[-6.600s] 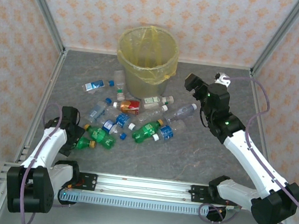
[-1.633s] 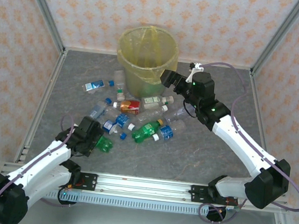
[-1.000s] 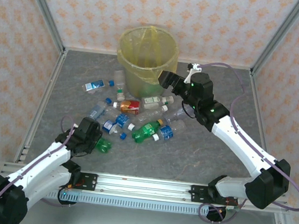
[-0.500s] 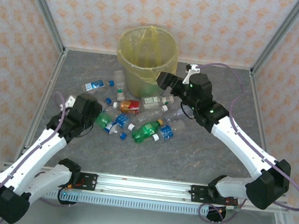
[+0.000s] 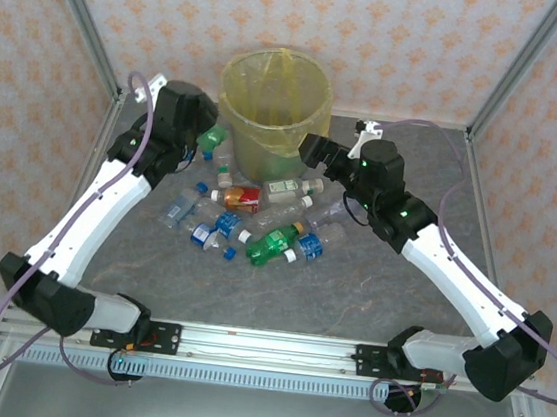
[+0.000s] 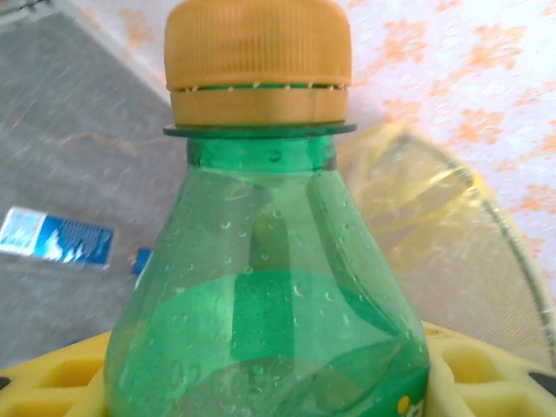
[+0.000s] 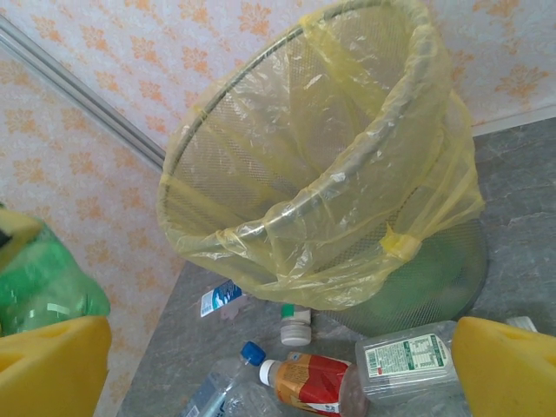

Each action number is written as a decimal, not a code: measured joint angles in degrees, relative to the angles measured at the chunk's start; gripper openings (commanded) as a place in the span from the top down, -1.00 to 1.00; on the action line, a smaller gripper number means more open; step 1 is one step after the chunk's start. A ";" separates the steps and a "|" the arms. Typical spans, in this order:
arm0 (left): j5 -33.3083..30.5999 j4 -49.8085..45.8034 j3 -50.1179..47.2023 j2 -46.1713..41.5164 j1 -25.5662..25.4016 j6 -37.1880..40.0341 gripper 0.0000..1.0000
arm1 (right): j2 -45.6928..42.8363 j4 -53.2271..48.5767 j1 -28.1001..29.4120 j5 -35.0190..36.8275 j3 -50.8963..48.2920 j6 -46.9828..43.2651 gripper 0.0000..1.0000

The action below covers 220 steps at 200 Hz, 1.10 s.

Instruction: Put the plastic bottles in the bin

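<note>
- Top external: the left gripper (image 5: 198, 146) is raised beside the left wall of the bin (image 5: 266, 139) and is clamped on a green bottle (image 5: 212, 140).
- Top external: that bottle is off the table, just beside the bin and outside its rim.
- Top external: the right gripper (image 5: 311, 152) hovers at the bin's right side; I cannot tell how far its jaws are parted from this view.
- Top external: the other plastic bottles (image 5: 247, 220) lie scattered on the table (image 5: 371, 279) in front of the bin.
- Left wrist: the green bottle (image 6: 269, 295), with its orange cap (image 6: 259, 56), sits between the yellow fingers (image 6: 52, 391), which close against it. The bin (image 6: 452, 252) stands behind it to the right.
- Right wrist: the yellow fingers (image 7: 52, 369) are spread wide with nothing held between them. The lined bin (image 7: 347, 174) is directly ahead. A red-orange-labelled bottle (image 7: 304, 382) and a clear bottle (image 7: 408, 356) lie at the bin's foot.
</note>
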 measured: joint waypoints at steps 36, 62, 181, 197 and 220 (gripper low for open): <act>-0.11 3.04 13.62 9.14 -0.37 7.17 -0.08 | -1.33 -1.03 0.00 1.29 0.00 0.02 -0.99; 0.07 4.39 21.09 15.15 -1.16 10.73 -0.08 | -2.62 -2.40 0.02 2.21 0.00 0.02 -0.99; -0.17 0.33 33.18 30.34 -2.73 18.73 -0.10 | -4.98 -4.87 0.04 4.87 0.00 0.00 -0.99; -0.17 0.31 33.62 30.34 -2.73 18.99 -0.12 | -4.98 -4.87 0.04 4.90 0.00 0.00 -0.99; -0.20 0.26 33.79 30.34 -2.73 19.17 -0.38 | -4.98 -4.87 0.04 4.92 0.00 0.00 -0.99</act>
